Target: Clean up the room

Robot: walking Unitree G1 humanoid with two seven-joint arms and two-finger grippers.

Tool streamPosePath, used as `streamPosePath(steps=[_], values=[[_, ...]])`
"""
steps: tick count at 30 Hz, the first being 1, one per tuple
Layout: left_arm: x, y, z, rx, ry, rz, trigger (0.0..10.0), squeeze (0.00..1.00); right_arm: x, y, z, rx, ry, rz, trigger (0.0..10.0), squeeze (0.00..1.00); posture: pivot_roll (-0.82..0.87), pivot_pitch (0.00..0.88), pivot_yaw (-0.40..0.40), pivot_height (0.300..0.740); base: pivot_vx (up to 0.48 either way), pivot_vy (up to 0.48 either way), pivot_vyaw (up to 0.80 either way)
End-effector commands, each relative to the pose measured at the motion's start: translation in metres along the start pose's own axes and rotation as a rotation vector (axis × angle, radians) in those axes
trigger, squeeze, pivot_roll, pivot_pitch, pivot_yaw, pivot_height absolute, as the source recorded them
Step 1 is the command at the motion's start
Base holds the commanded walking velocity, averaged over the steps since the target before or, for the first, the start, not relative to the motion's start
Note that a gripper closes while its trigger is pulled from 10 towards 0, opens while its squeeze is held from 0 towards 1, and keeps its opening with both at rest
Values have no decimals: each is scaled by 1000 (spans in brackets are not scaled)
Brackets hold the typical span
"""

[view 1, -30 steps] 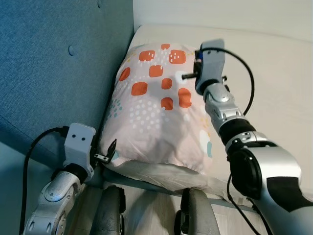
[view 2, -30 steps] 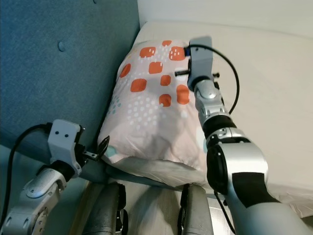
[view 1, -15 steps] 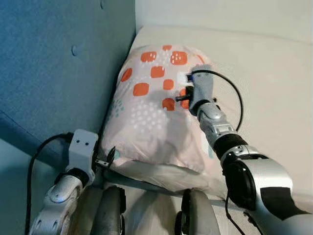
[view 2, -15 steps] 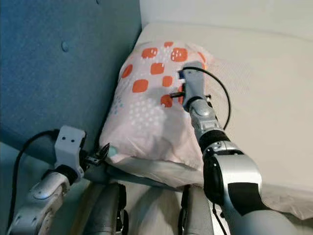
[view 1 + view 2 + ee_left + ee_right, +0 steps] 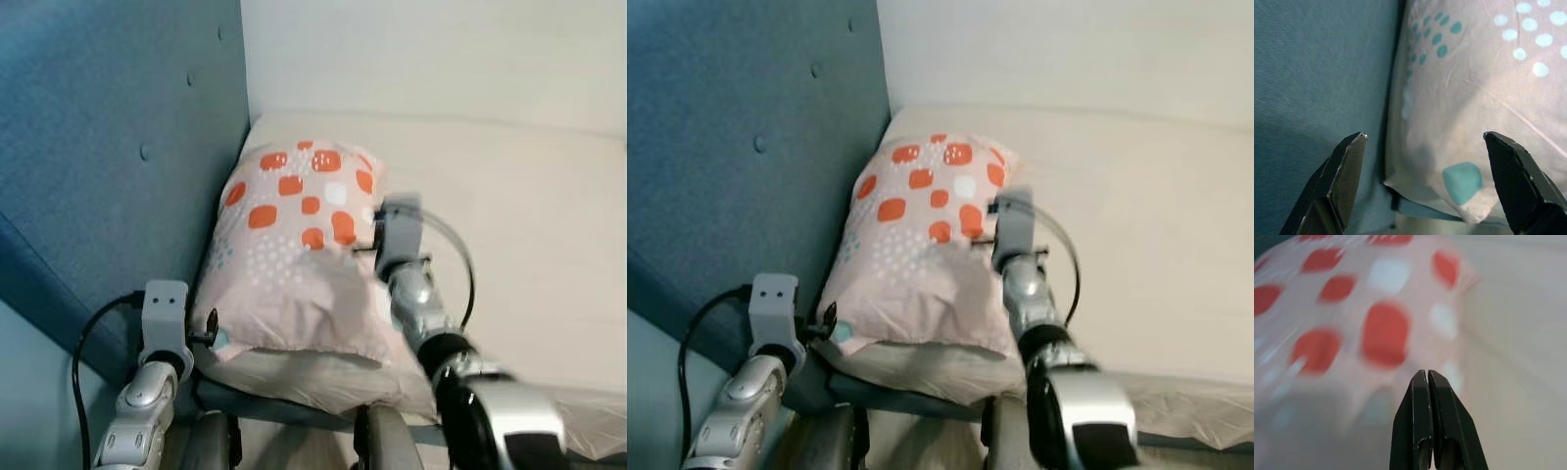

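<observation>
Pink pillow [image 5: 294, 250] with orange squares and teal dots lies on cream mattress [image 5: 529, 225], pushed against blue padded headboard [image 5: 108, 147] at bed corner. Left gripper [image 5: 1425, 188] at pillow's near corner, beside headboard; fingers spread wide, gripping nothing, teal-patch corner of pillow between fingertips. Right gripper [image 5: 1427, 382] above pillow's right edge, fingers pressed together, empty. Right arm [image 5: 421, 313] blurred. White wall [image 5: 441, 54] behind bed.
</observation>
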State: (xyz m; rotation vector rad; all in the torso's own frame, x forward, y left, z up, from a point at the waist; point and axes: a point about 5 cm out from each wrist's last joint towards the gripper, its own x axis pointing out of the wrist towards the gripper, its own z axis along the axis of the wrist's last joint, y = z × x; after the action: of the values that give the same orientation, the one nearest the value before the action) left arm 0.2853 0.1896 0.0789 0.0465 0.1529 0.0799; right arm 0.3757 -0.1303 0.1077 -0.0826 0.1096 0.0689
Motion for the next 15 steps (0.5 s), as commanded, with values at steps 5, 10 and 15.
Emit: streamPosePath(steps=[5,10,15], values=[[0,-10,-5,20,-16,-15,10000,0,-13,2,-17,49,-49,30,10000,0,36,89,-14,608,0,0,0],[3,-11,-1,-2,-48,0,10000,0,-30,-16,-35,44,-80,-47,10000,0,29,88,-2,628,0,0,0],[3,-12,-2,2,-48,-21,10000,0,-35,-26,-40,51,-67,-99,10000,0,26,86,1,643,0,0,0]])
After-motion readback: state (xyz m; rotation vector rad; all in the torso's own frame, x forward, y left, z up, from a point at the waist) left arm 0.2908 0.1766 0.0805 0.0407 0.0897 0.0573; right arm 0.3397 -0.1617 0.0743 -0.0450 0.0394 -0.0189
